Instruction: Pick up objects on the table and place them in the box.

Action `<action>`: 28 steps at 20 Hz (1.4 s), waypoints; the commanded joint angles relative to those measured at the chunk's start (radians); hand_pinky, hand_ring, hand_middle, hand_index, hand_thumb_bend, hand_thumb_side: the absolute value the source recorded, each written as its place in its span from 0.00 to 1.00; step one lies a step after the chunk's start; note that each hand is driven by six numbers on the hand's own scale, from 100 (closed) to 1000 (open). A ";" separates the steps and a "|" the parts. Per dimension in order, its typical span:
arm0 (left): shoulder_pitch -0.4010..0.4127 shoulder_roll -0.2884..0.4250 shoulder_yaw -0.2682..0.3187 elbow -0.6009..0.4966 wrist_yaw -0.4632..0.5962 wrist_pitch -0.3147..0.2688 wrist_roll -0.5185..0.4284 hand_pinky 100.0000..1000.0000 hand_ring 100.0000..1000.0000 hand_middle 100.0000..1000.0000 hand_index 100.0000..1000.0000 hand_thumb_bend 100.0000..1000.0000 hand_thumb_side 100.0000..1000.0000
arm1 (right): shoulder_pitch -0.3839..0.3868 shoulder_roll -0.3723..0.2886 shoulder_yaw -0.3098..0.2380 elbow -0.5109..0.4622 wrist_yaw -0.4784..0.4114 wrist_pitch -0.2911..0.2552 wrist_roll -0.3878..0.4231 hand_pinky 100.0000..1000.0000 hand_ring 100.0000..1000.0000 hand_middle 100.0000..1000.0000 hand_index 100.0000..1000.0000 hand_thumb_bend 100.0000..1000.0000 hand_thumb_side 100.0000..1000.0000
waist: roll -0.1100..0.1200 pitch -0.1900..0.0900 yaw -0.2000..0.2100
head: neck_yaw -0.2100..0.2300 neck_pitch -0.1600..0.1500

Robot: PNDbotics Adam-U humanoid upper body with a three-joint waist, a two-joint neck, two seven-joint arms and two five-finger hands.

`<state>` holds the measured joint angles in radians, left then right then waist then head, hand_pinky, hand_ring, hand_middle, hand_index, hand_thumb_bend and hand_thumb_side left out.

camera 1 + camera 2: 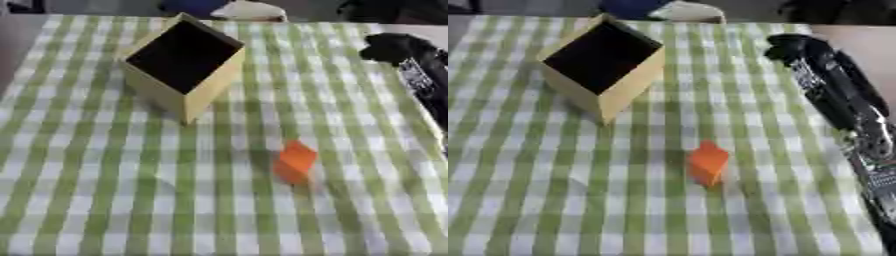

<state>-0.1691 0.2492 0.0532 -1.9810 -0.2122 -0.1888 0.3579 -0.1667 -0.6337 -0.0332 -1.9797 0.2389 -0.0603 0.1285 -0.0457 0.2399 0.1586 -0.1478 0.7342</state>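
While the small orange block sits mid-table, near of the open tan cardboard box, the black right hand, fingers seemingly curled on nothing, should descend squarely over it.

The light is soft and even over the checked cloth, with no glare. Both views are blurry all over, edges smeared. The box is black inside, and its shadow lies faintly at its lower left. A small shadow sits under the orange block. The top of the frame is dim.
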 commanded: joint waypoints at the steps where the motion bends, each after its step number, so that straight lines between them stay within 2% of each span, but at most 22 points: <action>1: -0.004 0.028 0.001 -0.019 0.001 0.000 -0.005 0.68 0.54 0.57 0.65 0.41 0.70 | -0.023 -0.113 0.020 -0.020 0.066 0.004 0.031 0.84 0.79 0.72 0.85 0.00 1.00 | 0.001 -0.016 0.001 | -0.005 0.007; 4: -0.004 0.030 -0.001 -0.019 0.002 0.001 -0.006 0.68 0.54 0.57 0.65 0.41 0.70 | -0.047 -0.191 0.055 -0.020 0.108 0.006 0.090 0.85 0.82 0.76 0.87 0.00 1.00 | -0.002 -0.016 0.005 | -0.009 0.007; 8: -0.004 0.031 -0.002 -0.019 0.003 0.001 -0.008 0.68 0.54 0.57 0.65 0.41 0.70 | -0.080 -0.258 0.093 -0.020 0.128 0.013 0.173 0.86 0.83 0.77 0.88 0.00 1.00 | -0.003 -0.016 0.008 | -0.013 0.008; 14: -0.005 0.031 -0.003 -0.019 0.005 0.001 -0.011 0.68 0.54 0.57 0.65 0.40 0.70 | -0.099 -0.302 0.130 -0.020 0.141 0.024 0.237 0.87 0.85 0.79 0.90 0.00 1.00 | -0.004 -0.015 0.011 | -0.015 0.010; 15: -0.005 0.031 -0.004 -0.019 0.005 0.001 -0.011 0.68 0.54 0.57 0.65 0.40 0.70 | -0.099 -0.303 0.135 -0.020 0.138 0.022 0.244 0.87 0.85 0.80 0.91 0.05 1.00 | -0.004 -0.014 0.011 | -0.016 0.010; 16: -0.004 0.031 -0.004 -0.019 0.005 0.001 -0.011 0.68 0.54 0.57 0.65 0.40 0.70 | -0.098 -0.306 0.140 -0.020 0.140 0.016 0.253 0.87 0.86 0.81 0.92 0.12 0.95 | -0.004 -0.014 0.011 | -0.016 0.010; 17: -0.004 0.031 -0.004 -0.019 0.005 0.001 -0.012 0.68 0.54 0.57 0.65 0.40 0.70 | -0.097 -0.306 0.144 -0.020 0.143 0.008 0.264 0.87 0.86 0.81 0.92 0.13 0.95 | -0.004 -0.014 0.011 | -0.017 0.011; 19: -0.005 0.031 -0.005 -0.019 0.006 0.002 -0.012 0.68 0.54 0.57 0.65 0.40 0.70 | -0.097 -0.305 0.154 -0.020 0.142 -0.009 0.292 0.88 0.87 0.81 0.92 0.18 0.87 | -0.004 -0.014 0.012 | -0.017 0.010; 20: -0.005 0.031 -0.005 -0.019 0.007 0.002 -0.013 0.68 0.54 0.57 0.65 0.40 0.70 | -0.098 -0.305 0.159 -0.020 0.138 -0.016 0.308 0.88 0.87 0.82 0.92 0.21 0.81 | -0.003 -0.014 0.012 | -0.018 0.009; 26: -0.005 0.031 -0.006 -0.019 0.008 0.002 -0.016 0.68 0.54 0.57 0.65 0.40 0.70 | -0.104 -0.300 0.183 -0.020 0.105 -0.035 0.409 0.88 0.87 0.82 0.92 0.19 0.66 | -0.003 -0.014 0.013 | -0.022 0.009; 28: -0.005 0.031 -0.007 -0.019 0.009 0.003 -0.017 0.68 0.54 0.57 0.65 0.40 0.70 | -0.106 -0.301 0.188 -0.020 0.102 -0.037 0.437 0.88 0.88 0.82 0.92 0.22 0.63 | -0.003 -0.014 0.014 | -0.022 0.010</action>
<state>-0.1680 0.2574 0.0466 -1.9810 -0.2059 -0.1847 0.3445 -0.2617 -0.9033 0.1615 -1.9803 0.3516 -0.0941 0.5478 -0.0511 0.2399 0.1721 -0.1677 0.7384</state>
